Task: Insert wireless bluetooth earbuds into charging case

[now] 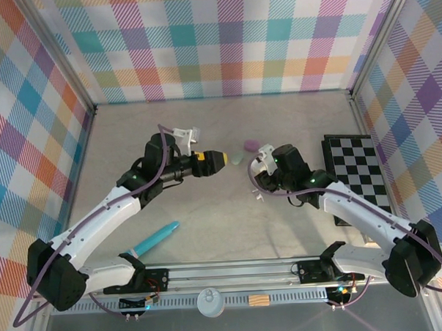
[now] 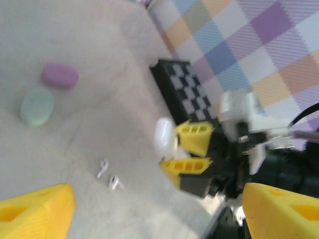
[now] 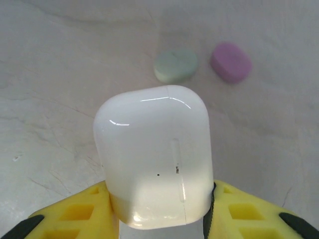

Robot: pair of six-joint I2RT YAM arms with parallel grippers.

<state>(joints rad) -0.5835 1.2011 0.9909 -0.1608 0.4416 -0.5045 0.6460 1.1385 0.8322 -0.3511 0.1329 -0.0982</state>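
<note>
A white stemmed earbud [image 2: 102, 168] lies on the counter [image 2: 99, 40] beside a second earbud [image 2: 115, 182]. The right pincer [image 3: 159, 219] clamps the glossy white charging case [image 3: 154, 154].

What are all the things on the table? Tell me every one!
white earbuds: two, white, lying close together on the table
white case: one, white, clamped in the right gripper
purple case: one, purple, on the table beside the mint case
mint case: one, mint green, mid-table
checkerboard: one, black and white, right side of the table
turquoise stick: one, turquoise, near edge, by the left arm
left gripper: one, yellow fingers, open, mid-table
right gripper: one, yellow fingers, shut on the white case
</note>
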